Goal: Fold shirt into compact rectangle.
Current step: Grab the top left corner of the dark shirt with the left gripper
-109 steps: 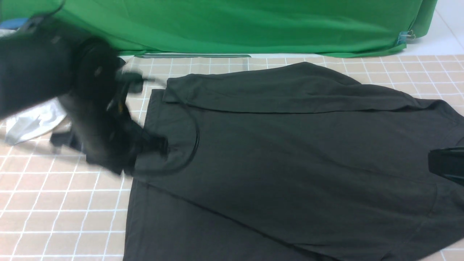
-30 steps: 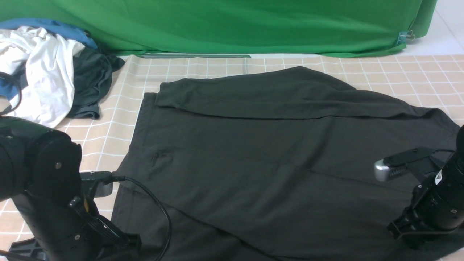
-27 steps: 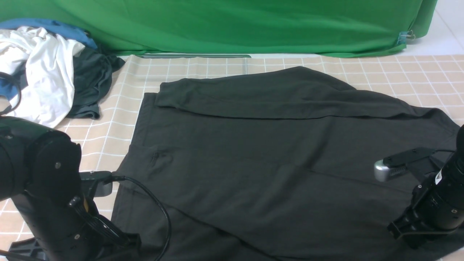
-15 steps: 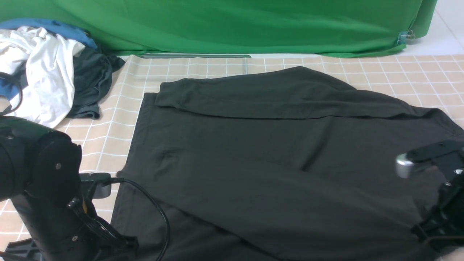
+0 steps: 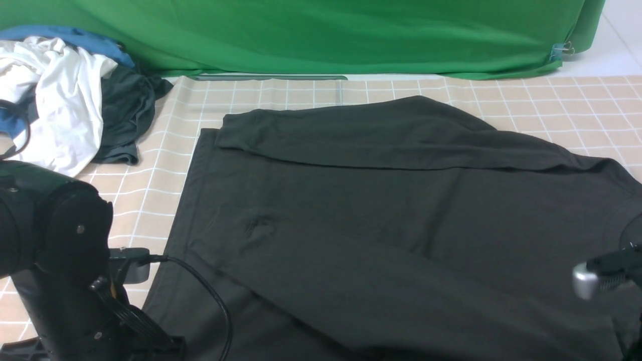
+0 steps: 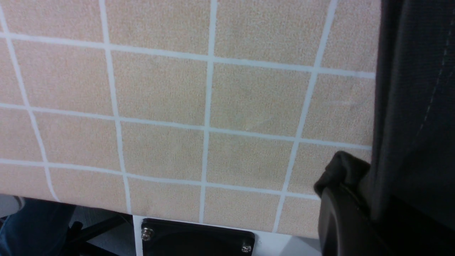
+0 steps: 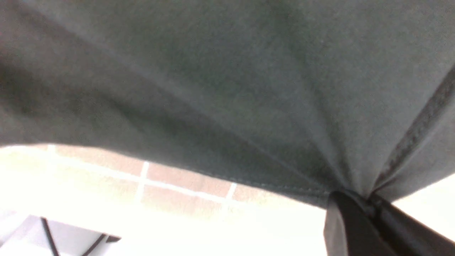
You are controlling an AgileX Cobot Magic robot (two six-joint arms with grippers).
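Note:
The black shirt point(image 5: 381, 220) lies spread over the checked table, its far edge folded toward me in a long flap. Its print and neck label do not show. In the left wrist view my left gripper point(image 6: 369, 201) is shut on the shirt's hem point(image 6: 416, 106) by the table's near edge. In the right wrist view my right gripper point(image 7: 368, 201) pinches a bunched bit of the shirt point(image 7: 227, 71), held up off the tiles. Both grippers sit below the front view's edge; only the left arm point(image 5: 55, 250) and the right wrist camera point(image 5: 597, 273) show there.
A pile of clothes lies at the far left: a white garment point(image 5: 55, 95), a dark grey one point(image 5: 125, 110) and a blue one point(image 5: 75, 37). A green backdrop point(image 5: 321, 35) closes the far side. The left arm's cable point(image 5: 215, 301) loops over the shirt's near left corner.
The right arm has dropped toward the near right corner, taking the shirt's near edge with it. The cloth has slid toward me and to the right. The left arm has sunk slightly.

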